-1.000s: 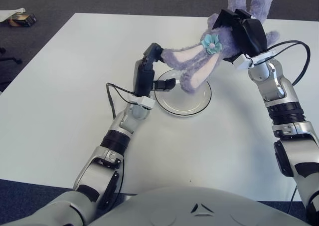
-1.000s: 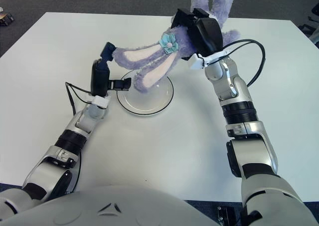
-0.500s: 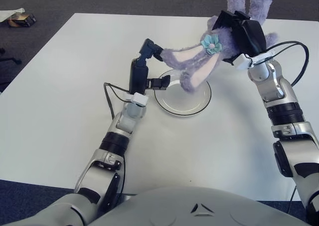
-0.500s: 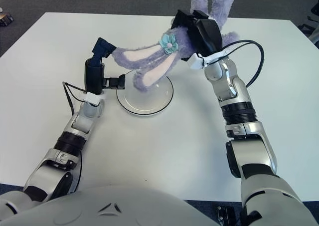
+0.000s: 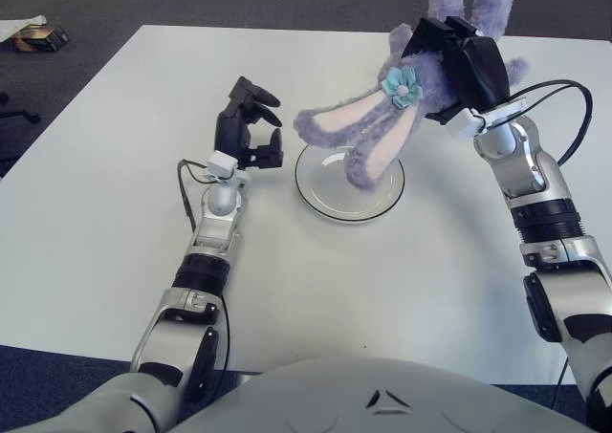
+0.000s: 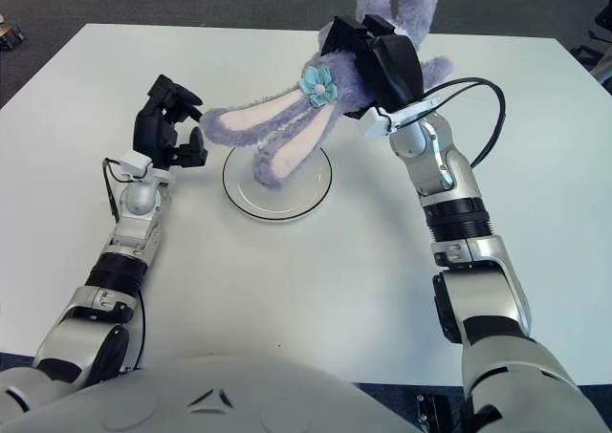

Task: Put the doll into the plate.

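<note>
Evidently soft and light, the doll (image 5: 382, 118) is clamped at its head by the right hand (image 5: 464, 60); the left hand (image 5: 251, 132) is mostly closed beside the plate (image 5: 325, 204).

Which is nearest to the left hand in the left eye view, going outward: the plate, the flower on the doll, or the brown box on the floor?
From the left hand, raised and empty left of the plate:
1. Plate, just to its right on the table.
2. Flower, farther right, on the doll held up by the right hand.
3. Brown box, far left, off the table on the floor.
</note>
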